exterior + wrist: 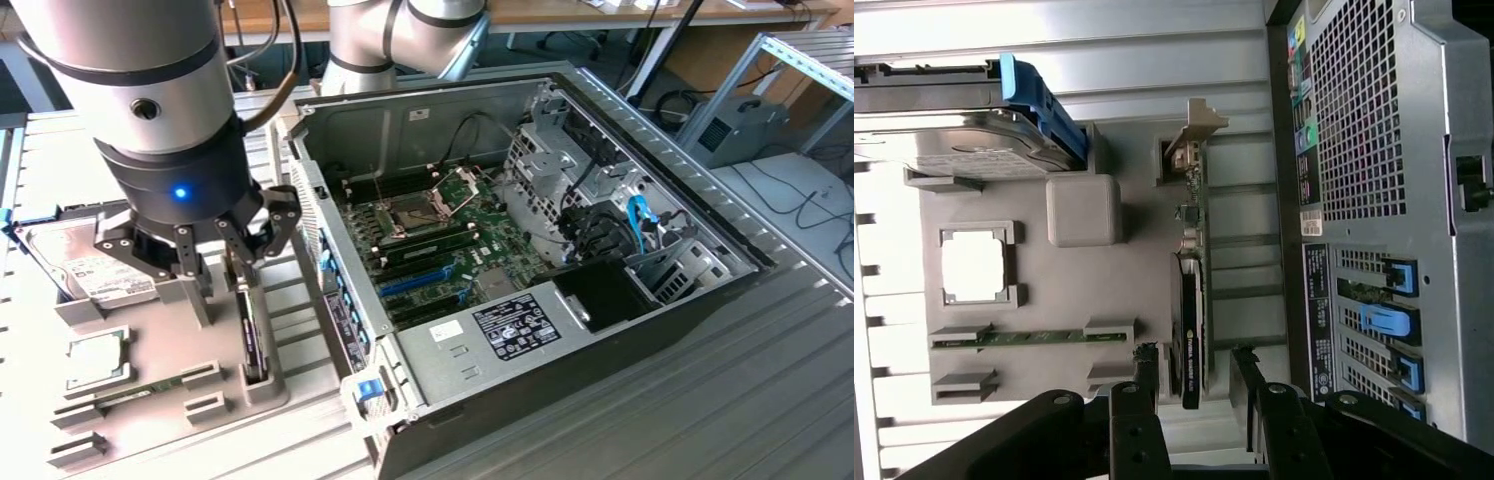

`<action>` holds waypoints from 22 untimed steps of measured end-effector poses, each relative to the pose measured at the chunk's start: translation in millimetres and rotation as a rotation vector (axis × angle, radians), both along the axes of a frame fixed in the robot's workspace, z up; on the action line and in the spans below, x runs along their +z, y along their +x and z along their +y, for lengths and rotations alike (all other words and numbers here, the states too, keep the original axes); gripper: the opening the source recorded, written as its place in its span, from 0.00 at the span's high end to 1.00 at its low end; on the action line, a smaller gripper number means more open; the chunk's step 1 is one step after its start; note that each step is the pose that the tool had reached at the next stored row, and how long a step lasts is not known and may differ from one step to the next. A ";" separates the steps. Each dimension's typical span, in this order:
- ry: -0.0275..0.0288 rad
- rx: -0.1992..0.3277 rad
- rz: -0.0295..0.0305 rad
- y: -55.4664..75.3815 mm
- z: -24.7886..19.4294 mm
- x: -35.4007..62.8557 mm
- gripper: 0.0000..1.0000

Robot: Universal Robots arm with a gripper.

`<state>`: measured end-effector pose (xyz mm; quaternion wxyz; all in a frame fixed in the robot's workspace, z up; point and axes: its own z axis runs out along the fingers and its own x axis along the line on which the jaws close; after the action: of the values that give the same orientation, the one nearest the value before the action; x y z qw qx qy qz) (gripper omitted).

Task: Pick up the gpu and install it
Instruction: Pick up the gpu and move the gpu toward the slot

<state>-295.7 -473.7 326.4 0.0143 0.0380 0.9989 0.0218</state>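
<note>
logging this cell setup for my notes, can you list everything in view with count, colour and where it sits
gpu: 1, black with a silvery bracket, on edge in a slot of the holder tray
holder tray: 1, grey, on the table beside the computer case
hard drive: 1, silver with a white label, on the tray, at the exterior view's left
processor chip: 1, silver, in a square pocket of the tray
memory stick: 1, green, in a slot of the tray
computer case: 1, grey and black, side open, at the exterior view's right
motherboard: 1, green, inside the case
table: 1, grey ribbed metal, under everything
arm: 1, grey, above the tray
tool: 1, black, open, a finger on each side of the gpu
</note>
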 end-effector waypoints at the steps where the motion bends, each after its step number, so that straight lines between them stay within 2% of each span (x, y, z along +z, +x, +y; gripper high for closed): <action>1: 0.0000 0.000 0.0000 0.0 0.0 -0.5 0.58; 22: 0.0000 0.000 0.0000 0.3 0.3 -13.8 0.58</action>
<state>-295.4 -473.4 312.5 0.0143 0.0380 0.9989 0.0218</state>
